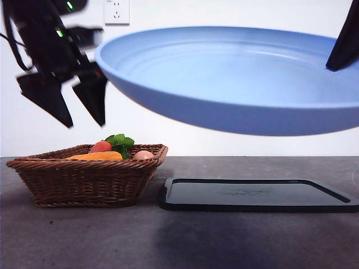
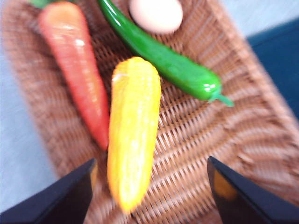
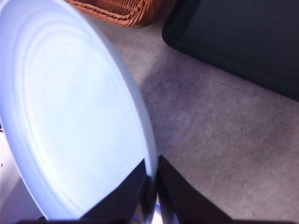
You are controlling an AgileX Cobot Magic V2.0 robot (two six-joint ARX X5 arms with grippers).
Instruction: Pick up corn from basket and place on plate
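A: Front view. Left gripper [image 1: 78, 109] hangs above the basket [image 1: 84, 182], jaws spread, nothing between them. The plate [image 1: 224, 84] is up in the air, tilted, well above the black tray [image 1: 252, 196]; a dark jaw tip meets its rim at the upper right. Corn [image 1: 98, 156] shows as an orange strip just over the braided rim.

B: And the other contents?

A: Carrot [image 1: 101, 147] with green leaves, a pale egg [image 1: 143, 154]. (Only their tops show from this low angle.)

B: Left wrist view?

A: Blurred. Corn [image 2: 133, 130] lies on the basket [image 2: 210, 140] floor, closer to one jaw than the other, so off-centre. The carrot [image 2: 77, 70] lies just beside it, nearly touching along one side; a green pepper [image 2: 163, 60] and the egg [image 2: 156, 14] sit past its far end.

B: Right wrist view?

A: Right gripper [image 3: 153, 186] pressed together on the plate [image 3: 70, 116] rim, a thin edge pinch. Table [image 3: 210, 140], tray [image 3: 243, 42] and basket corner [image 3: 121, 11] lie below.

B: Risks?

A: My judgement: descending as aligned, one jaw could land on the carrot and grab both, or nudge the corn aside. The cob is smooth-ish and tapered, so a grasp near the tip may slip. The rim-held plate could tip when the corn's weight lands.
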